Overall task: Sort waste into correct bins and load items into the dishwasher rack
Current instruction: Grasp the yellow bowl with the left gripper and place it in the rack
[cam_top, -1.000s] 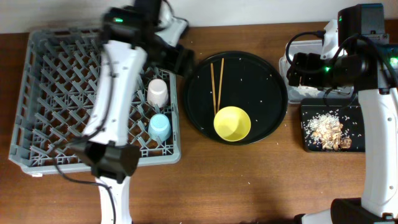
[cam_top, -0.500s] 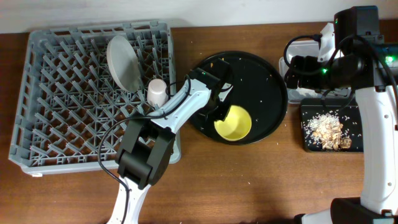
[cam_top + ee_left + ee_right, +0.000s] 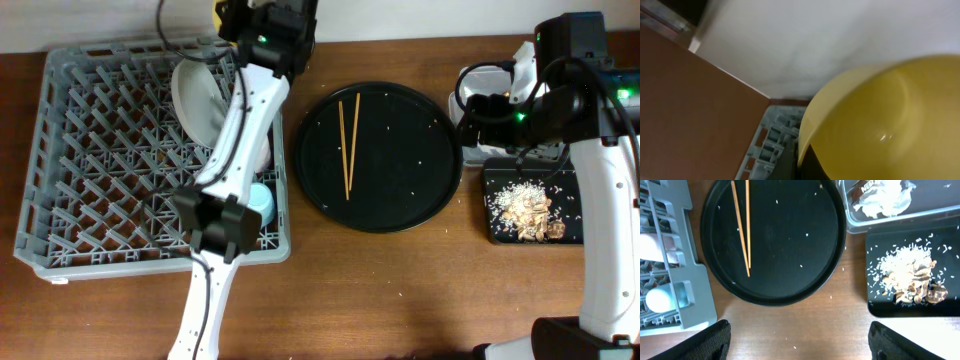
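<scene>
Yellow bowl (image 3: pixel 880 120) is off the round black tray (image 3: pixel 420 190) now, the left arm (image 3: pixel 240 110) has swung it up over the rack's (image 3: pixel 90 200) back edge.

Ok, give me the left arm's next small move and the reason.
Probably lower the yellow bowl onto the dishwasher rack pegs near the plate, then release. The bowl is held clear of the round black tray, over the rack's back edge, not yet seated.
</scene>
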Controlling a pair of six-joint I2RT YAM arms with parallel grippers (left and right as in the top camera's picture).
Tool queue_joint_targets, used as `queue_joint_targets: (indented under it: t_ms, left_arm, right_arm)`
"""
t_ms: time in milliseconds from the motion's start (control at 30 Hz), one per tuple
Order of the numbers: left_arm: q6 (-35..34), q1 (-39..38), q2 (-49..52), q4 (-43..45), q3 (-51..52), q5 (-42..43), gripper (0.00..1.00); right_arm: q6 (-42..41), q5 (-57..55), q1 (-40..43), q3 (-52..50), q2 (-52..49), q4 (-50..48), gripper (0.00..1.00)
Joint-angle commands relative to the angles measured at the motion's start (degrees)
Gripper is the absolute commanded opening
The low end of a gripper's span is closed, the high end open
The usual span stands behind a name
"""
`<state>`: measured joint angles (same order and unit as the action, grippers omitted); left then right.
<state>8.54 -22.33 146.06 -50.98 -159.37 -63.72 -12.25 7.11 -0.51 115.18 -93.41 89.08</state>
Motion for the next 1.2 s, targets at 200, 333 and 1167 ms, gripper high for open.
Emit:
queue_joint_targets:
  t_ms: [200,333,1167]
  left_arm:
    - [3.13,3.04,11.74,4.94,0.72,-9.84,0.00]
    - [1.38,3.06,11.76,4.83,4.31,-11.65,0.00]
    - [-13.18,-3.10,-7.58,-25.92,3.85,70.34,0.89]
  right_arm:
    - [-0.17,0.11,0.15,0.11,0.11,0.07,0.98]
    - [-0.15,-0.15,0.15,0.11,0.11,-0.11,0.98]
    - [-0.20,-0.04,0.15,0.11,0.11,-1.03,0.99]
